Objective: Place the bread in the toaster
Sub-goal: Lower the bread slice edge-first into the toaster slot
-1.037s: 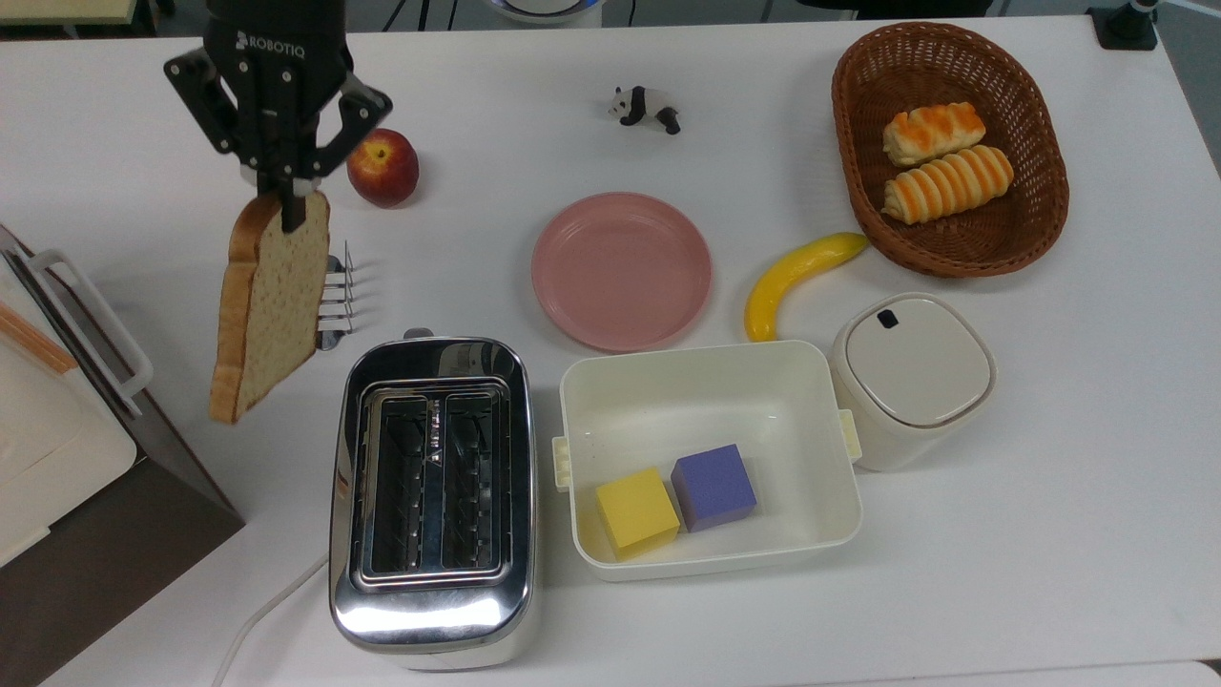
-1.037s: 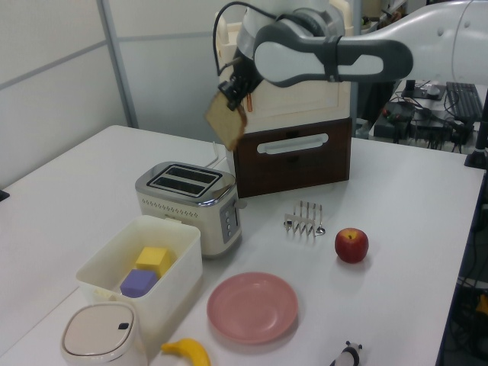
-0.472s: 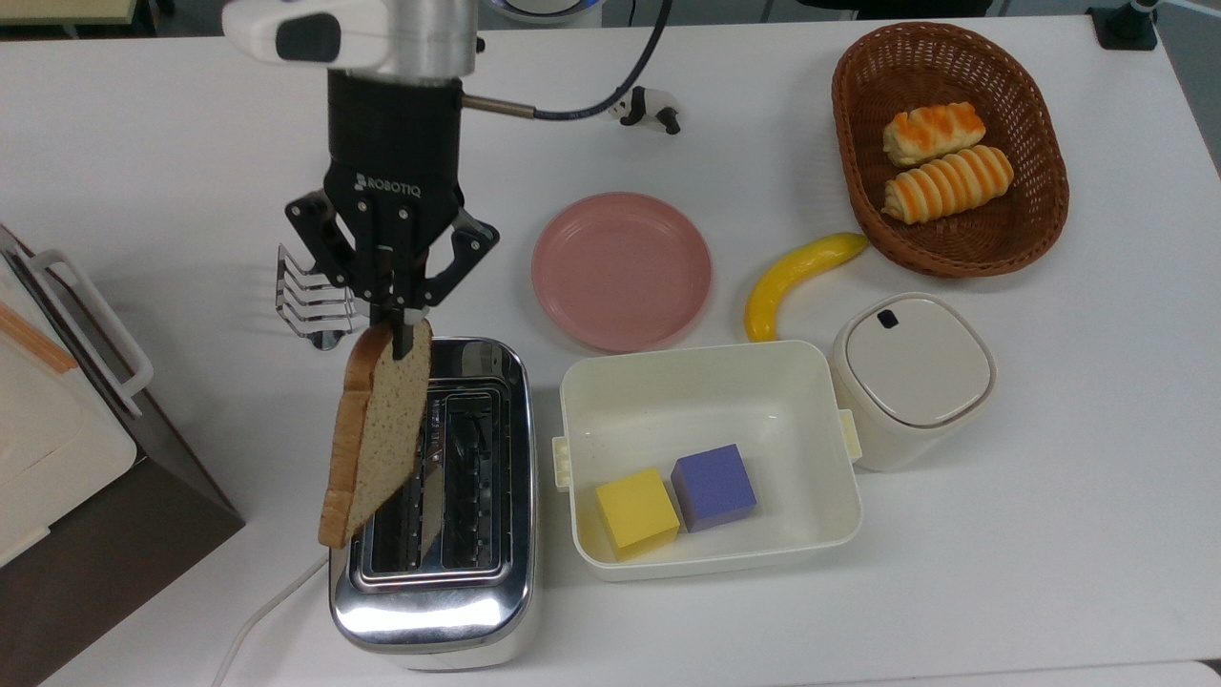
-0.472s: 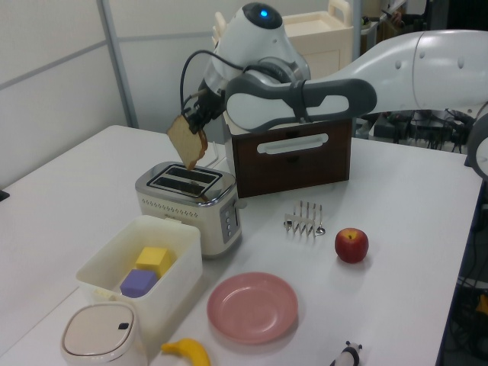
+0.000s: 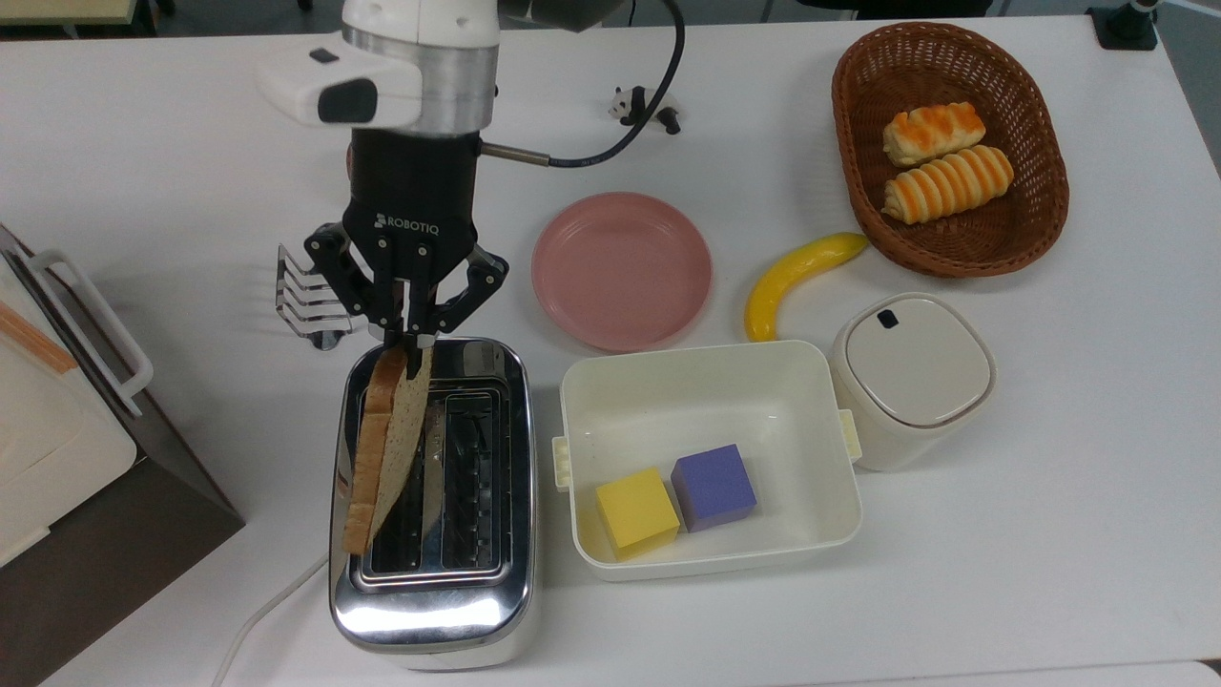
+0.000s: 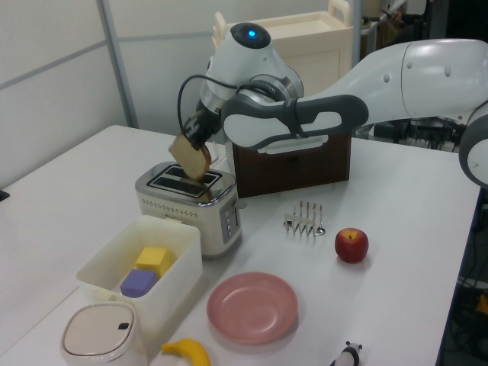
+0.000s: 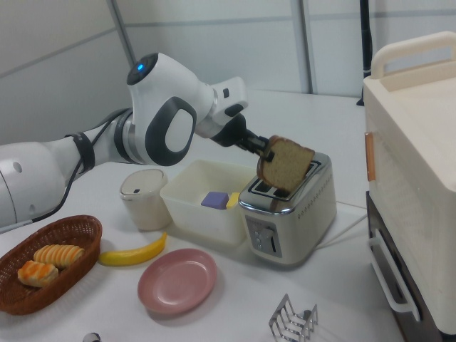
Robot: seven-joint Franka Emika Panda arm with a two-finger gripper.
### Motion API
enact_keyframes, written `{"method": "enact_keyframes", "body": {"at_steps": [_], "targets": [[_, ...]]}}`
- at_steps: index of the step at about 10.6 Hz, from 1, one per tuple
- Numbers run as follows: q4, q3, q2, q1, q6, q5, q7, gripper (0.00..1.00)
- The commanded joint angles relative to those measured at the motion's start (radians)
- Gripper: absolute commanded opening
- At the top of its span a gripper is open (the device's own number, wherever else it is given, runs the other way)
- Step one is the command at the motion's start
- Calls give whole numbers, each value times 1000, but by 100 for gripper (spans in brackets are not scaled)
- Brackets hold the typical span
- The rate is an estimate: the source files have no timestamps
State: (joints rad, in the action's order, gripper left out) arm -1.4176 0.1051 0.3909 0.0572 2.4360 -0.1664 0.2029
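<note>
**Bread poised over the toaster's left slot**

Going left to right across the top view, we first meet a wire toast rack on the tabletop, then our tool at the far end of the toaster, pinched shut on one corner of the bread. The slice hangs on edge, tilted, over the slot on the top view's left; in the right view its lower edge looks just at the slot mouth, though we cannot tell whether it has entered. Further right sit a white tub with two blocks, a pink plate, a banana and a basket of rolls.

We judge this to be the insertion step. The next move, as we see it, calls for squaring the tilted slice with the slot, lowering it straight, and only then releasing.
</note>
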Motion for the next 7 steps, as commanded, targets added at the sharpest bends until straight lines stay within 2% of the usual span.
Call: {"method": "enact_keyframes", "body": {"at_steps": [1, 3, 4, 5, 6, 7], "targets": [[-20, 8, -17, 13, -139, 5, -92, 0], [-24, 5, -17, 26, -175, 13, -92, 0], [-33, 5, -17, 26, -173, 18, -85, 31], [-34, 5, -15, 24, -167, 39, -76, 88], [-34, 7, -15, 23, -163, 53, -73, 100], [-32, 7, -15, 23, -163, 51, -54, 100]]}}
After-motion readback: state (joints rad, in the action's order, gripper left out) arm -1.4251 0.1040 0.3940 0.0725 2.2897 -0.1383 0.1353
